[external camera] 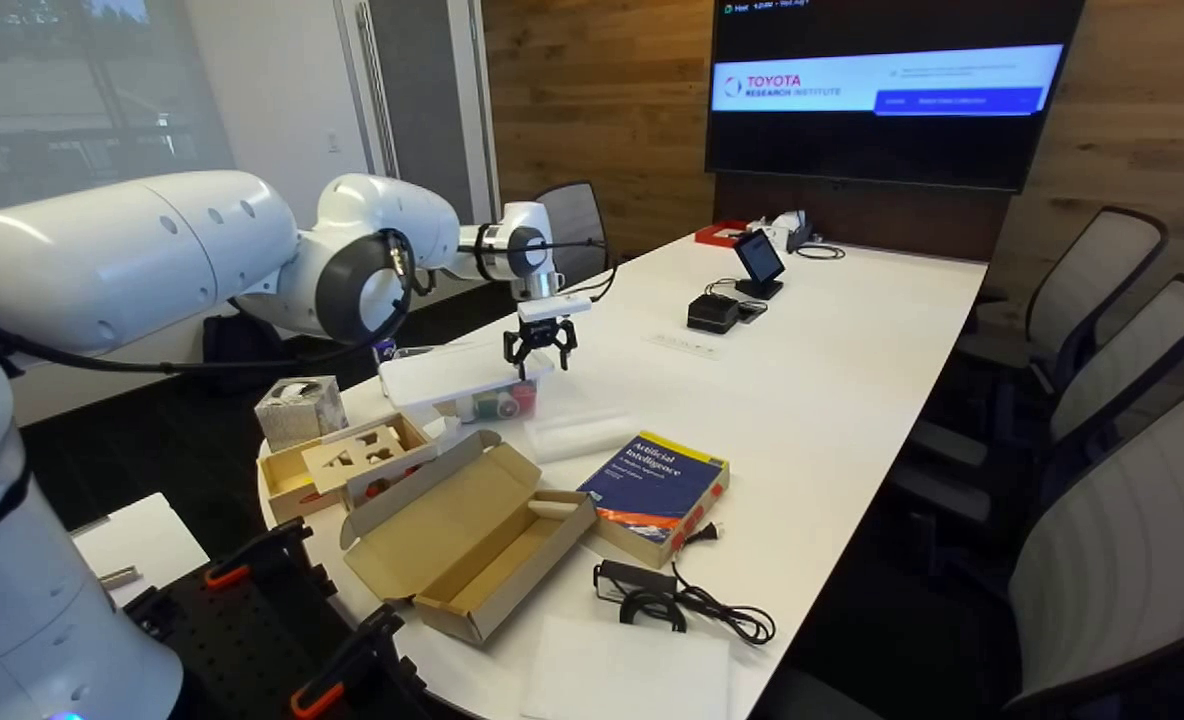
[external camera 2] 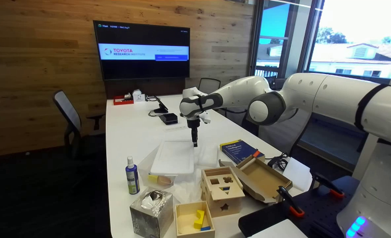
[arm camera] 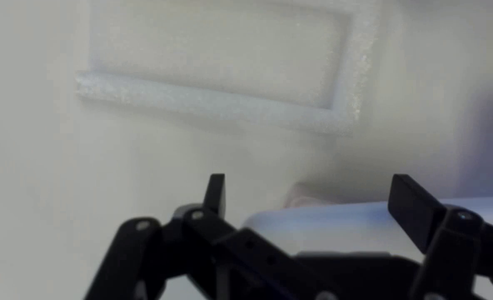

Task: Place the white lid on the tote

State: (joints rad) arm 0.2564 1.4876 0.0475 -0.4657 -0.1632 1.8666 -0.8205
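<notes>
Seeing the arm stretched over the worktop, pincer pointing down, jaws spread, near the white lid atop the tote, we read "TOYOTA RESEARCH INSTITUTE" on the screen, "Artificial Intelligence" on the book

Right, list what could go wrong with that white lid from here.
The white lid does not look squarely lined up with the tote, so it may not be seated and could slip. The open hand hangs close to the lid's edge; a low sideways move might knock the lid off. The spray bottle stands upright near the tote; if the tote gets pushed that way, the bottle could topple.
</notes>
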